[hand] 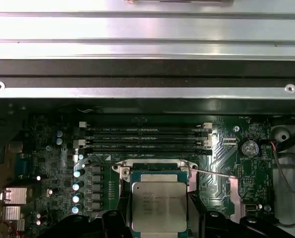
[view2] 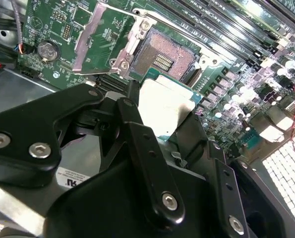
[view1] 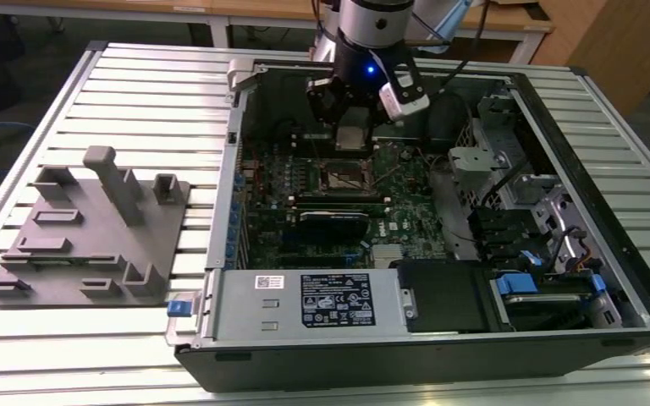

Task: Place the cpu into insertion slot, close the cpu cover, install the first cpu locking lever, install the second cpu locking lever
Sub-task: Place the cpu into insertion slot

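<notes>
**Item 1: gripper** (view2: 163,116). I read the jaws as drawn in to the chip's width and pinching the cpu (hand: 158,207) by two opposite edges. The black fingers (view2: 137,144) flank it in both wrist views.

**Item 2: the cpu.** A flat square with a dull silver lid on a green substrate. It is held in the air above the motherboard (hand: 43,153), close over the insertion slot (view2: 162,55) but apart from it, and not seated.
- Handling, in my judgement: light and rigid, with a smooth lid that could slip.
- The underside contacts and the socket pins are the fragile parts.
- The bare edges, as gripped now, are the place to hold it. It wants to go down flat, without force.

**Item 3: the insertion slot.** Open, with its dark recessed centre exposed inside a metal rim and nothing in it.

**Item 4: the cpu cover** (view2: 103,38). Hinged back beside the slot and clear of it, with green board showing through its window.

**Item 5: wire lever** (hand: 211,173). A thin rod standing released next to the socket.

**Item 6: writing.**
- Fine dark print on the cpu lid in the first wrist view.
- White silk-screen across the board.
- A printed white label (view1: 325,300) on the power supply.

I note that this print is there and do not transcribe it.
</notes>
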Controlling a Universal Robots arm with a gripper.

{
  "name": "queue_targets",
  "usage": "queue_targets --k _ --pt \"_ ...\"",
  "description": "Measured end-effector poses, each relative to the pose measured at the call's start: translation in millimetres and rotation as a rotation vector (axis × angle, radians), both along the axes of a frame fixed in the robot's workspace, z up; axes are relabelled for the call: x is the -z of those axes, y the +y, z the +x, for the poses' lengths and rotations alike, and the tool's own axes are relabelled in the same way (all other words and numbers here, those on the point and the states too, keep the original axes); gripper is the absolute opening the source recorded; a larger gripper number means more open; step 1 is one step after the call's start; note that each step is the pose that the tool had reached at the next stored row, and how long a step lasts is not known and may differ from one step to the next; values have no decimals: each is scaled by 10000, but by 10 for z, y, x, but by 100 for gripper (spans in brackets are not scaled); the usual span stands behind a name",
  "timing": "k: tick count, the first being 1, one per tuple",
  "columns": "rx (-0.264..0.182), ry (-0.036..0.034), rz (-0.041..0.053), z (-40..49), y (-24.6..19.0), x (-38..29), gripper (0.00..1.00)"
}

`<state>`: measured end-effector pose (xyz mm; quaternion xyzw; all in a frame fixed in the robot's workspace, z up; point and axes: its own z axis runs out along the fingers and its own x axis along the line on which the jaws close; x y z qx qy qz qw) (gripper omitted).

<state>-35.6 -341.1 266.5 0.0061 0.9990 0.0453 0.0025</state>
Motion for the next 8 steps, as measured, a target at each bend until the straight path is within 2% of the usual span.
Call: queue_targets --k 8 --pt "-14 -12 0 -32 -1 48 54"
